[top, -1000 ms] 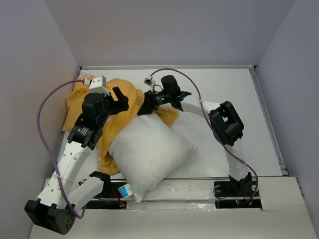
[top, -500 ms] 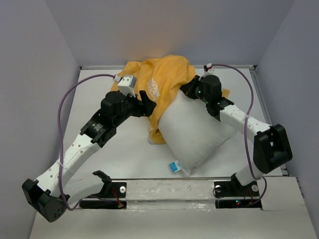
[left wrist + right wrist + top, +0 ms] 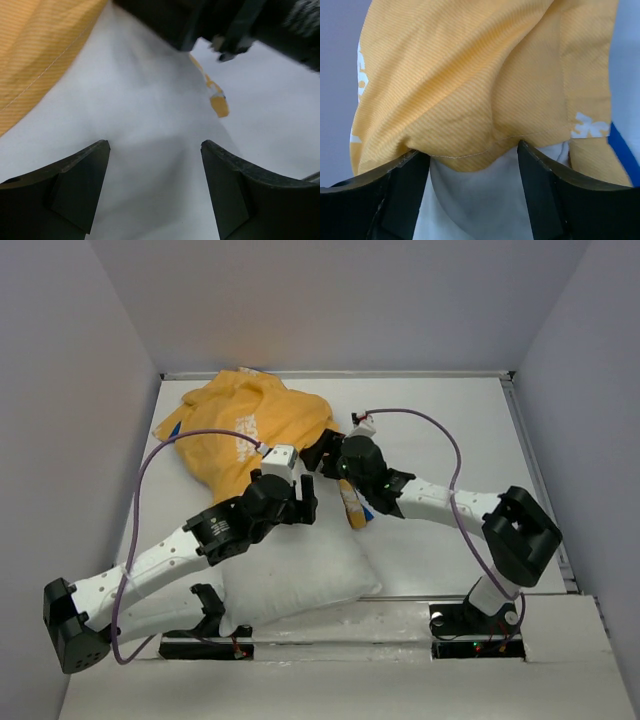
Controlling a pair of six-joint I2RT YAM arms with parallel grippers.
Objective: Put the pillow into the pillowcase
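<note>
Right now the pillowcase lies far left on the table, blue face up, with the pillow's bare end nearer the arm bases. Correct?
One thing is off: the pillowcase has its orange-yellow face up, not the blue one; the top external view shows it. It does lie far left, and the bare end of the pillow is on the near side.

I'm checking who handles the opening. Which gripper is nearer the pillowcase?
Right. The right gripper is at the hem of the pillowcase, with fabric between its open jaws. The left gripper hovers over the pillow, beside the case.
</note>
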